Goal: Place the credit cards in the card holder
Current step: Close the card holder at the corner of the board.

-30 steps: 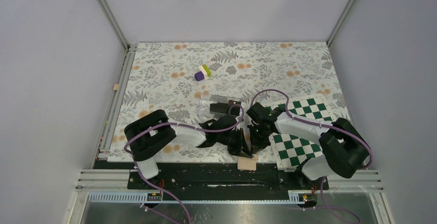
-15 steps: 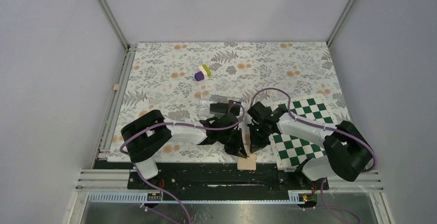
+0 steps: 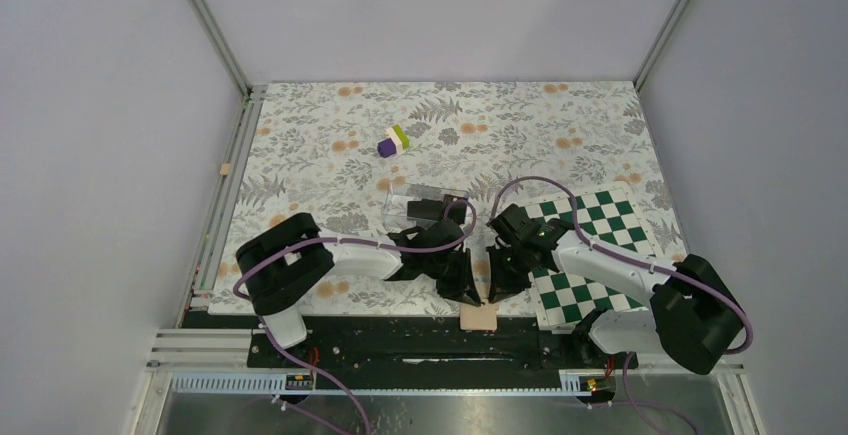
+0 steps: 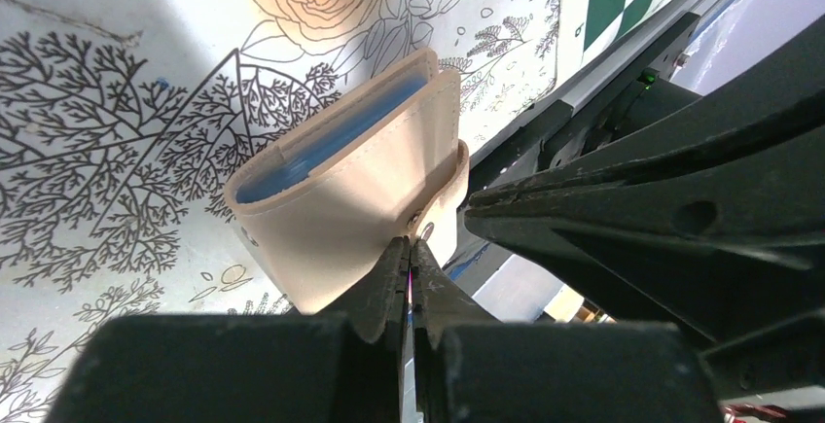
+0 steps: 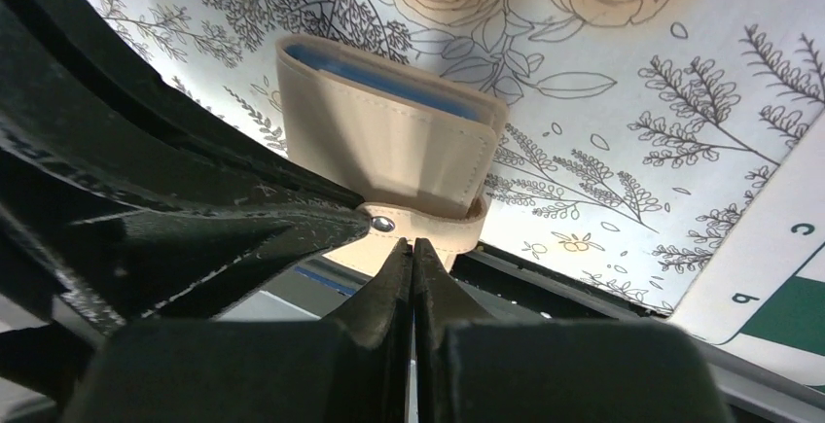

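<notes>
- Two robot arms reach inward and meet at the middle of the near edge of a floral mat [image 3: 330,145], seen from above.
- Between their tips lies the card holder [image 3: 480,317], a small tan square at the mat's near edge, next to the black base rail.
- From the left wrist camera, the card holder [image 4: 360,190] is folded, with a light blue lining showing along its open edge. A tan strap with a small snap button [image 4: 415,219] wraps around its near corner.
- The left gripper [image 4: 409,253] has its two dark fingers pressed together, with no gap between them. Their tips touch the strap just below the snap (whether any leather is pinched between them cannot be told).
- From the right wrist camera, the right gripper [image 5: 413,246] is likewise fully closed, and its tips meet the underside of the strap beside the snap button [image 5: 382,224].
- The two grippers sit close together at the holder, the left gripper [image 3: 470,293] on its left and the right gripper [image 3: 495,290] on its right.
- The credit cards [image 3: 428,207] show as a dark shape inside a clear plastic case [image 3: 395,205], behind the left arm's wrist and apart from the holder.
- A green-and-white checkerboard [image 3: 600,210] lies under the right arm.
- A purple, green and white block cluster [image 3: 394,141] sits farther back on the mat.
</notes>
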`<state>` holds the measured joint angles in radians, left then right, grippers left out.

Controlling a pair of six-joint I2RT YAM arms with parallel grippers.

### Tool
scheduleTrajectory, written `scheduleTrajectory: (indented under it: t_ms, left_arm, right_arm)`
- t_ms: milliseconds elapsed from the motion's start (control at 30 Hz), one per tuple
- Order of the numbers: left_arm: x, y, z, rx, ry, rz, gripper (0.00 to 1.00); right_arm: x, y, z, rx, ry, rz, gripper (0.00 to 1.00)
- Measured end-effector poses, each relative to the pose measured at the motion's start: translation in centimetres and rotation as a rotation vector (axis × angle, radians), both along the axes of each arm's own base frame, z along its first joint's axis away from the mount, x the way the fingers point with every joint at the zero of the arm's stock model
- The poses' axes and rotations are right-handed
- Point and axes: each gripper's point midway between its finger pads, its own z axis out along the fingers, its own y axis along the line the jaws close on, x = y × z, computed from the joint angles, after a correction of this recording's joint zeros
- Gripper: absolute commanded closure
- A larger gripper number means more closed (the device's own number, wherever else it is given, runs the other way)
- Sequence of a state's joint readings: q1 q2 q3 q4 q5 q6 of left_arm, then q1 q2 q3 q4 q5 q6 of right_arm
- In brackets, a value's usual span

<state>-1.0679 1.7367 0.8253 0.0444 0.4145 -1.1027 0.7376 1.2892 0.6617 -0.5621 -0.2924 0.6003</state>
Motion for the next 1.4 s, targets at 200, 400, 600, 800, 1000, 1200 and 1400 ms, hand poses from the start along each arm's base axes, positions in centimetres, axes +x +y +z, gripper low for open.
scheduleTrajectory:
  t_ms: [200, 400, 600, 800, 1000, 1200, 1400]
  left_arm:
    - [0.1, -0.2, -0.1, -0.009, -0.002, -0.001, 1.0]
    - [0.1, -0.3, -0.2, -0.011, -0.001, -0.002, 1.0]
    - [0.1, -0.3, -0.2, -0.011, -0.001, -0.002, 1.0]
    - [0.0, -0.5, -0.3, -0.014, 0.01, -0.007, 1.0]
    - [0.0, -0.5, -0.3, -0.015, 0.02, -0.006, 1.0]
    - [-0.1, -0.5, -0.4, -0.008, 0.029, 0.001, 1.0]
    - [0.0, -0.3, -0.5, 0.031, 0.04, 0.011, 1.0]
  right_arm:
    - [-0.7, -0.3, -0.2, 0.009, 0.011, 0.006, 0.96]
    - [-0.7, 0.2, 0.0, 0.039, 0.014, 0.02, 1.0]
    - [-0.6, 0.3, -0.5, 0.03, 0.024, 0.019, 1.0]
    - [-0.6, 0.3, -1.3, 0.008, 0.048, 0.017, 1.0]
    - [-0.6, 0.2, -1.5, 0.001, 0.057, 0.015, 1.0]
    - [-0.7, 0.2, -1.6, -0.008, 0.068, 0.016, 1.0]
    - [-0.7, 0.4, -1.7, -0.038, 0.091, 0.025, 1.0]
